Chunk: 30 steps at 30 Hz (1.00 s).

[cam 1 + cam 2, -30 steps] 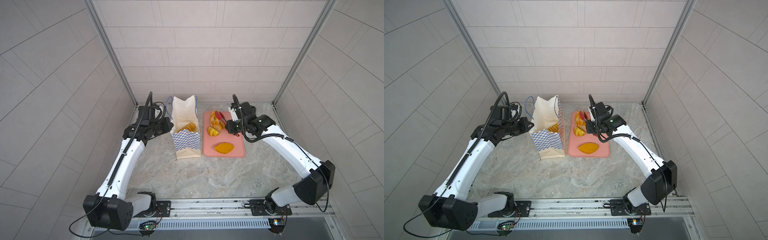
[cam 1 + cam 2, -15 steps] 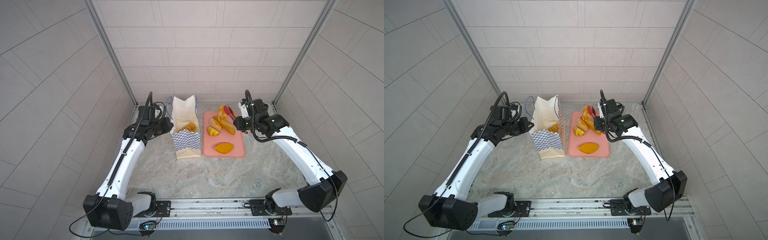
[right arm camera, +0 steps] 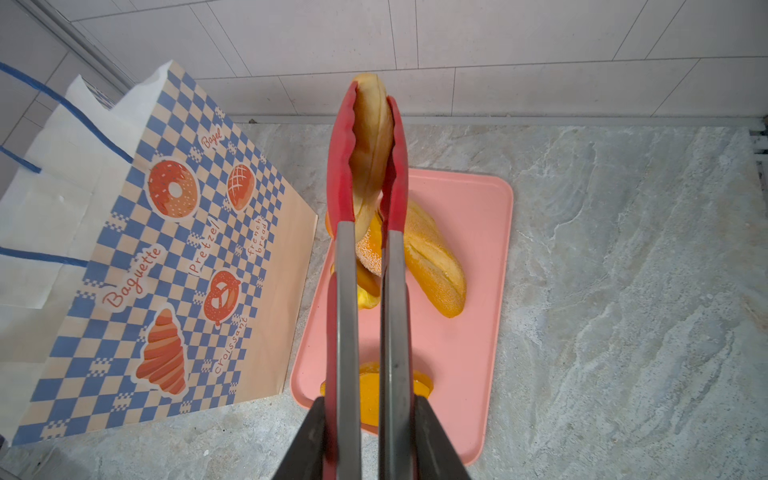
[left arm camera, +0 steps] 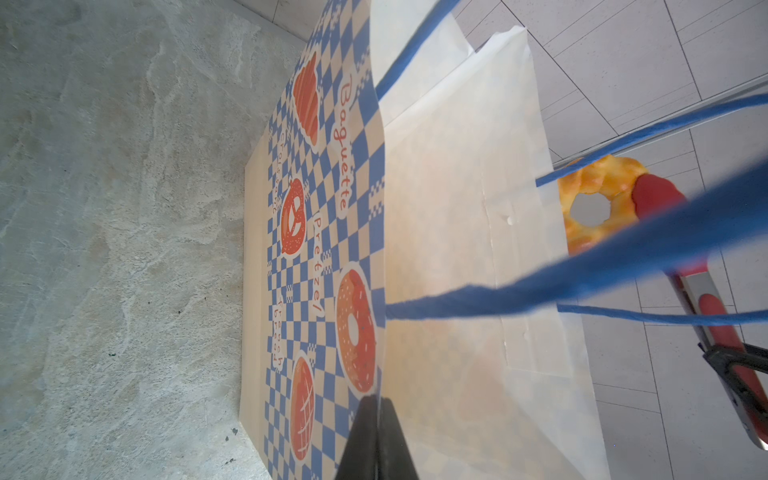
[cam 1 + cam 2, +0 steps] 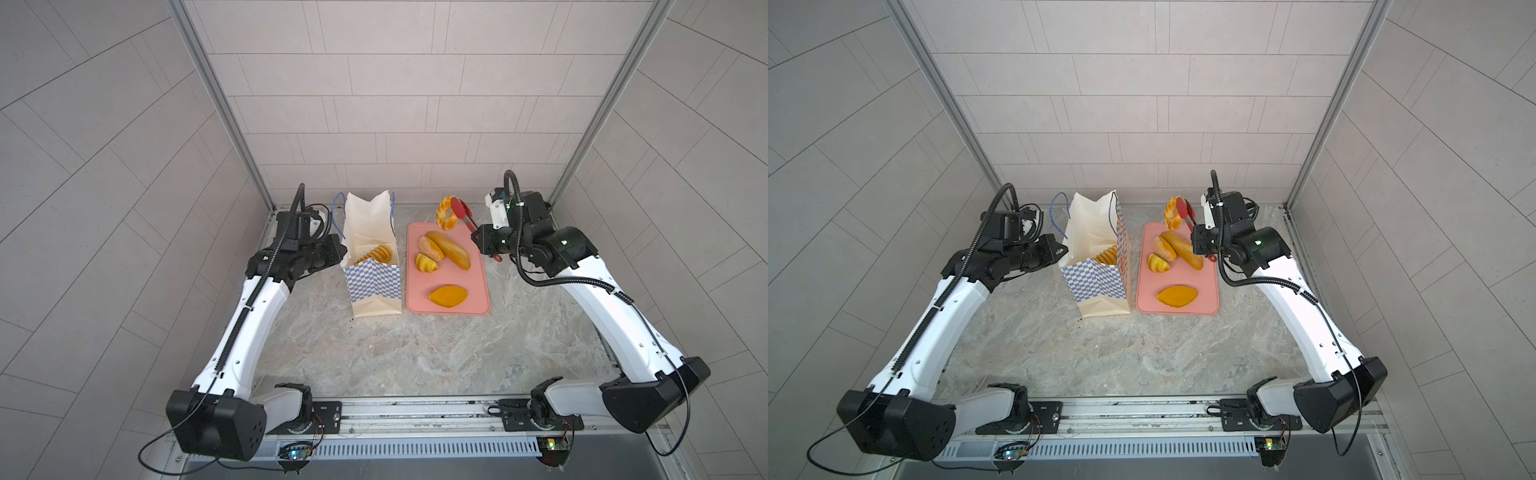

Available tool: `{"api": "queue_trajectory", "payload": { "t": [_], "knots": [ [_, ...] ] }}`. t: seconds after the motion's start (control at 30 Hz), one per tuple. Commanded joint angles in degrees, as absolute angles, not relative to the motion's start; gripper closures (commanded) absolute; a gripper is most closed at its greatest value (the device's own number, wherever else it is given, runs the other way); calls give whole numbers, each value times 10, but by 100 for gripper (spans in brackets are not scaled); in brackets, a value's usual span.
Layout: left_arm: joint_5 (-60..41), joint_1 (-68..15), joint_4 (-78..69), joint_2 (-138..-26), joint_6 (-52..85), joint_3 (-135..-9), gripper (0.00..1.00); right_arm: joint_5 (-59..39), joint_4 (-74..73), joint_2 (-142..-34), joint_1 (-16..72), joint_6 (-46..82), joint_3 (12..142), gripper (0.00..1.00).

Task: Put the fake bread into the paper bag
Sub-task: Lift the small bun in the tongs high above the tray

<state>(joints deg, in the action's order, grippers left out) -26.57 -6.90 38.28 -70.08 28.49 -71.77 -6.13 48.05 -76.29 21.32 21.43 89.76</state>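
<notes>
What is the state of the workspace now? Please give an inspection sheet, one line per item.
Surface: grey marble tabletop; pink tray lies beside the paper bag.
Job's things: paper bag stands open, ridged pastry inside; ring pastry held up in red tongs near the tray's far end; long loaf, sesame bun, braided piece, flat orange pastry lie on the tray.
Clutter: tiny dark specks by the bag's base.
Grippers: left gripper shut on the bag's rim; right gripper shut on the tongs.
Cables: black hose along each arm; blue cord handles on the bag.
Surroundings: tiled walls, metal corner posts.
</notes>
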Motion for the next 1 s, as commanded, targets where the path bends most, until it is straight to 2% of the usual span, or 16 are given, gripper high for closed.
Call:
{"api": "queue_trajectory", "payload": {
  "t": [0.0, 0.43, 0.97],
  "knots": [
    [-268, -72, 382, -698, 281, -728, 100, -56, 472, -738, 212, 211, 921, 70],
    [-267, -71, 382, -698, 281, -726, 100, -50, 448, -708, 211, 206, 938, 70],
    [-267, -72, 382, -697, 281, -725, 100, -88, 385, -674, 212, 203, 927, 70]
  ]
}}
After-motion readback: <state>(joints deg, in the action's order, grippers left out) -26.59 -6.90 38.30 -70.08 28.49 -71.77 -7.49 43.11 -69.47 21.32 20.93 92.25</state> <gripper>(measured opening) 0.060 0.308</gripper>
